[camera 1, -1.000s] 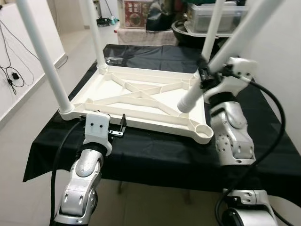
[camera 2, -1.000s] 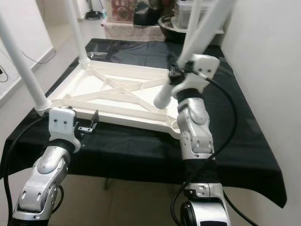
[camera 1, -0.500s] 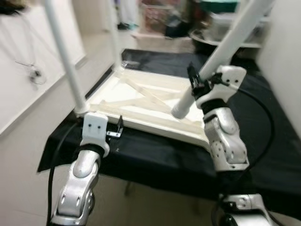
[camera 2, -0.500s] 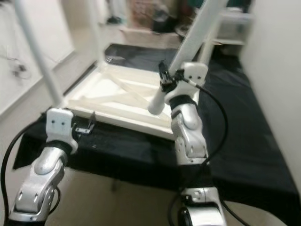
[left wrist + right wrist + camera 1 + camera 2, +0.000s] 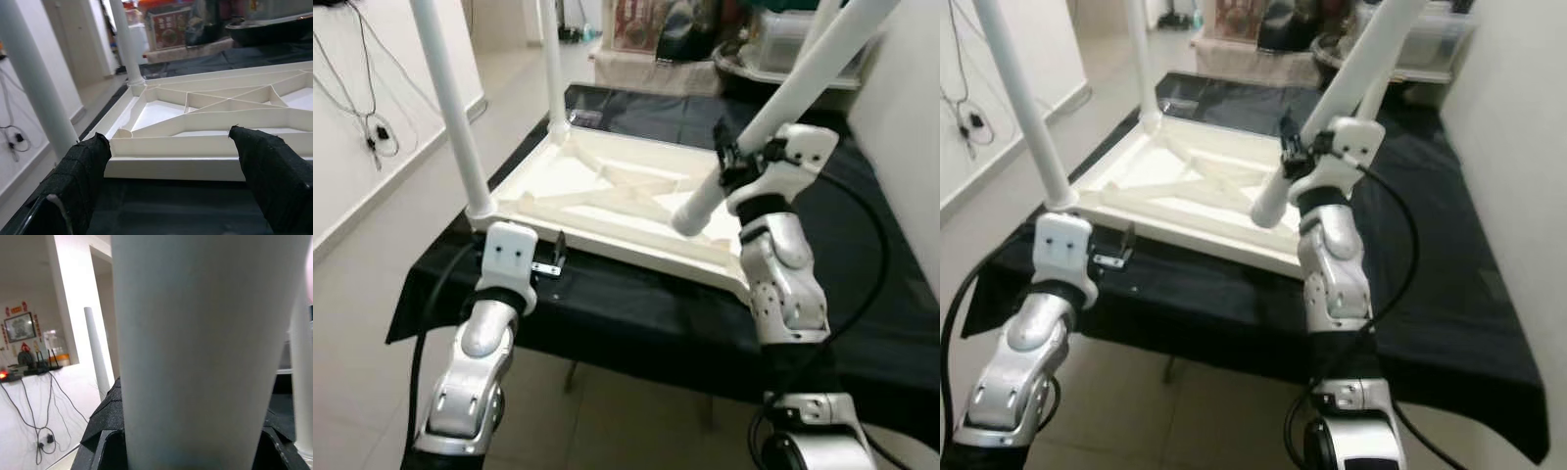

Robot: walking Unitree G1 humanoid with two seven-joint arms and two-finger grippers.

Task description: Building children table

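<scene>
White plastic makes up the upturned tabletop [image 5: 617,211], which lies underside-up on the desk [image 5: 636,313], draped in black cloth. At its left, two fitted legs stand upright in the corner sockets, the near leg [image 5: 450,108] and the far leg [image 5: 551,64]. The left gripper [image 5: 171,171] hovers just off the tabletop's near edge, its jaws spread wide and empty, both padded fingers on the near side of the rim, pointing at it. Further right, the right gripper [image 5: 729,171] has its jaws closed around a loose leg [image 5: 783,103], which slants up and away; its lower end hangs over the ribbed panel, short of the near right corner socket [image 5: 741,284].

The risk, judging from this, is a skewed entry: the leg is steeply tilted, and pressed down so, it could jam on the socket rim or push the unheld tabletop across the cloth.

Compared with a second ago, the camera is turned slightly to the left, and about as much of the desk's front shows. The leg's lower end appears raised slightly, and the left gripper remains by the near edge.
</scene>
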